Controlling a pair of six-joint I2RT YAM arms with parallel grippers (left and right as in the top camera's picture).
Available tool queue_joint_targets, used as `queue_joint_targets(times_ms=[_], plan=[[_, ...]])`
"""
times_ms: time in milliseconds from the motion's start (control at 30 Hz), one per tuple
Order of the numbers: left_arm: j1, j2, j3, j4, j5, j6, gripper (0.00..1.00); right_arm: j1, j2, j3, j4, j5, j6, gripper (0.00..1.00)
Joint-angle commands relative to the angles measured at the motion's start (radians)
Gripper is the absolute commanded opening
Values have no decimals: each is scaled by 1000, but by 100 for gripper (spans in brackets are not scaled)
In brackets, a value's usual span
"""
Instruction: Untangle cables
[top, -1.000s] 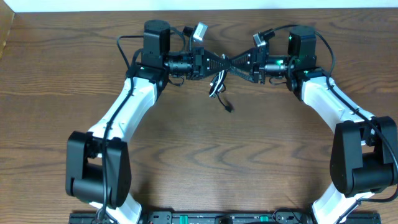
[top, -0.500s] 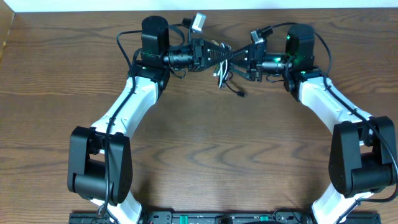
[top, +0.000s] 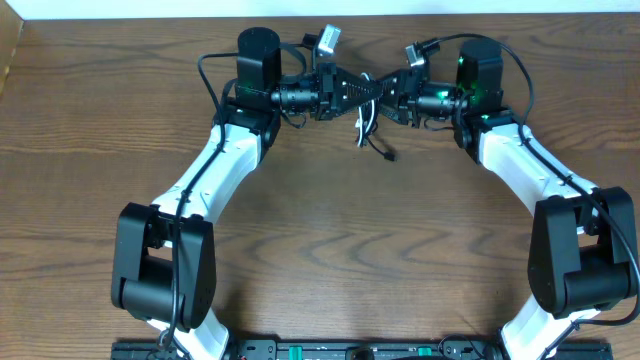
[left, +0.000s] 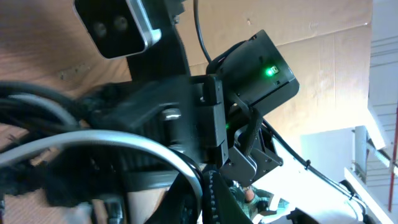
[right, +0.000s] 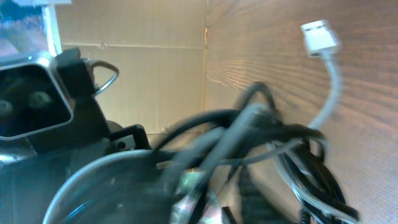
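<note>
The black cable (top: 380, 146) and the white cable (top: 362, 127) hang as one tangle between my two grippers at the far middle of the table. My left gripper (top: 364, 92) and right gripper (top: 390, 97) meet almost tip to tip, the left one shut on the tangle and the right one still closing. A black plug end (top: 389, 154) dangles lowest. In the left wrist view a white cable (left: 124, 144) and black strands (left: 37, 99) wrap close round the fingers (left: 205, 199). In the right wrist view the white plug (right: 319, 36) points up over the wood, with blurred black loops (right: 305, 162) beside the fingers (right: 249, 199).
The wooden table (top: 320, 250) spreads toward me below the tangle. A pale wall runs along the table's far edge (top: 120, 18). Each arm's wrist camera (top: 325, 40) sits just above the meeting point. The arm bases stand at the near left and right.
My left gripper has shifted a little right and my right one a little left, both toward the far edge with the tangle. The hanging cables swung right and the black plug end rose.
</note>
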Motion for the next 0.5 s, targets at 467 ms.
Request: queue_joint_targets(times_ms=[467], plan=[[104, -4, -8, -67, 43, 75, 7, -221, -3, 5, -518, 256, -586, 1]])
